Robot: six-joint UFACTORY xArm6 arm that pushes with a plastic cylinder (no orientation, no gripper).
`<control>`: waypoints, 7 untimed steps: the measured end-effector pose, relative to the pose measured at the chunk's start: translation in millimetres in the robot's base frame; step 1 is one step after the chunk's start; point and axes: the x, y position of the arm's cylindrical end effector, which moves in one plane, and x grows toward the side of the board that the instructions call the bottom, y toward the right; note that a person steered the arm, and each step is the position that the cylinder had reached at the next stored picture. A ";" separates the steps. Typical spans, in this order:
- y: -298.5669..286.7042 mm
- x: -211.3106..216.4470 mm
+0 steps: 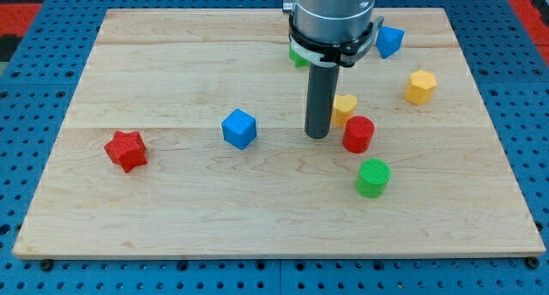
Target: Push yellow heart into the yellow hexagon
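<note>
The yellow heart (345, 109) lies right of the board's centre, partly hidden behind my rod. The yellow hexagon (420, 87) sits further to the view's right and slightly higher, apart from the heart. My tip (317, 135) rests on the board just left of and below the heart, close to or touching its left side. A red cylinder (358, 134) stands just below the heart, to the right of my tip.
A green cylinder (372, 177) stands below the red one. A blue cube (239, 129) lies left of my tip, a red star (126, 150) at far left. A blue block (389, 41) and a partly hidden green block (298, 57) sit near the top edge.
</note>
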 end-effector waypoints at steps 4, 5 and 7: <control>39.1 -30.4; 54.4 -0.9; 18.3 -19.7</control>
